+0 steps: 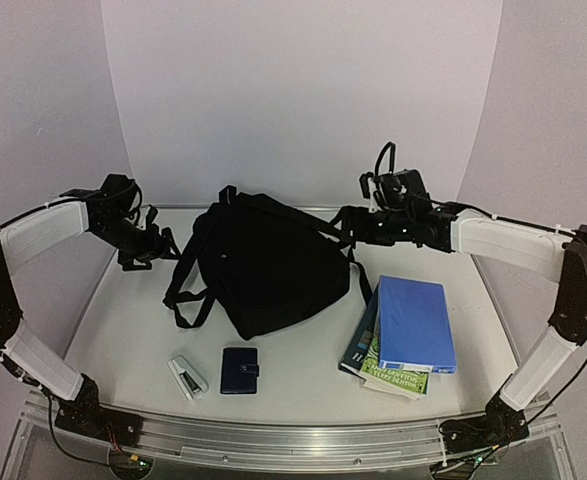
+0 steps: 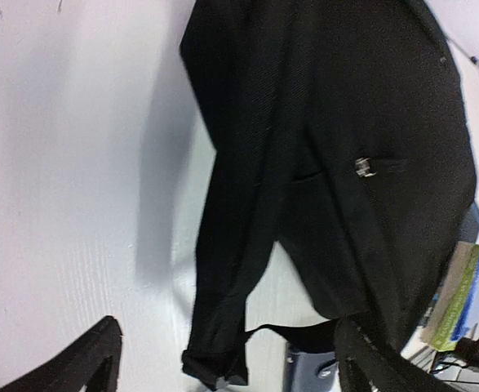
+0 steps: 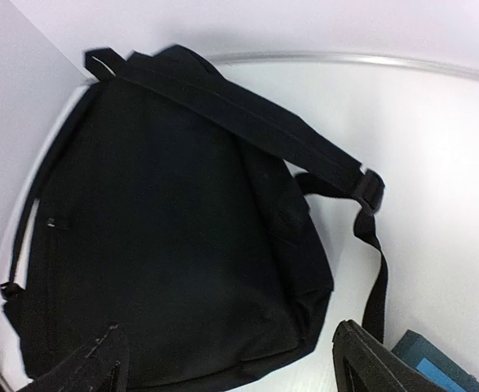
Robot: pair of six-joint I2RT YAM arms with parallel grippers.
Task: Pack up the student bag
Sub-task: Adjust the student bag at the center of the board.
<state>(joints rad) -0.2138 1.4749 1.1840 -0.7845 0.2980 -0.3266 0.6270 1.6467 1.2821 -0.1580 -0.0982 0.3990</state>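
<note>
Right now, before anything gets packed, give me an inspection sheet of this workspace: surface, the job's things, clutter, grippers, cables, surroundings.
Surface: white table, no spills or stains seen.
Job's things: black student bag lying flat at centre, straps splayed left; whether it is unzipped cannot be told.
Clutter: blue book stacked on a green book to the right of the bag; navy wallet and small white item in front of it; all outside the bag.
Grippers: left gripper and right gripper open, empty, flanking the bag.
Cables: black cable looping above the right wrist.
Surroundings: plain white walls; metal rail along the near edge.
</note>
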